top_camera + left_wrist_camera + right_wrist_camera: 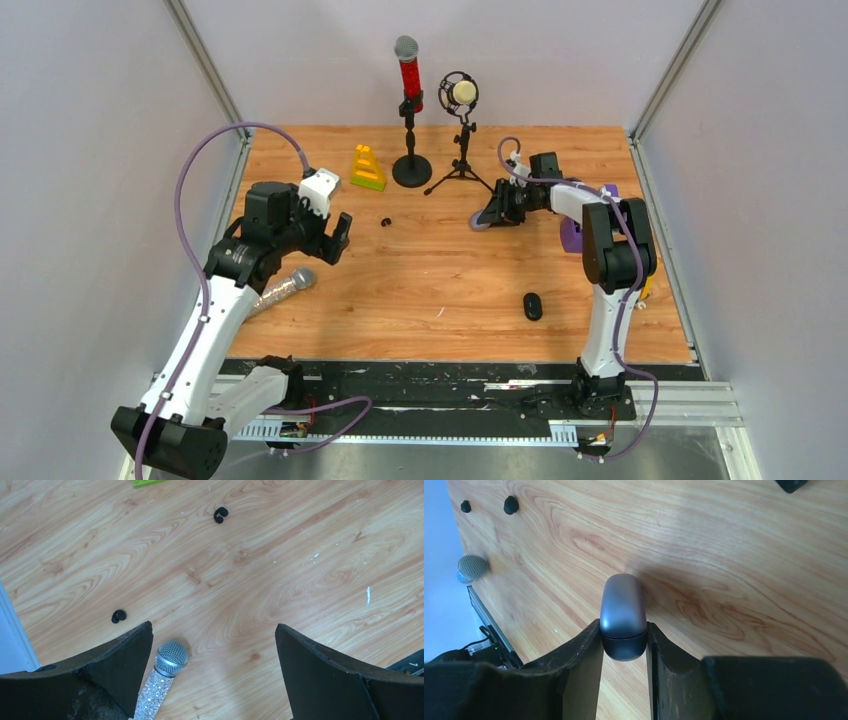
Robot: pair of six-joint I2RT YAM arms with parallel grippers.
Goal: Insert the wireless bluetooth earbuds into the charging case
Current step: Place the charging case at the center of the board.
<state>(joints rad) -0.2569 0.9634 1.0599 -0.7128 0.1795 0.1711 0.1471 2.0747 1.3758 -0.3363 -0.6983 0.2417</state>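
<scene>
Earbuds (220, 514) look tiny, light, slick; we'd pinch across the body. Left gripper (214, 631) spread above glitter microphone (167, 667); right gripper (624, 633) pinches charging case (622, 611).

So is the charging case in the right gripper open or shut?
Shut: the charging case shows one smooth rounded shell, lid flush to base, clamped in the right gripper.

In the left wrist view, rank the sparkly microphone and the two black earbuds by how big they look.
1. Sparkly microphone, clearly largest, though nearest the camera and partly cut off.
2. Lower-left black earbud and upper black earbud: they look alike, so not ranked.
</scene>
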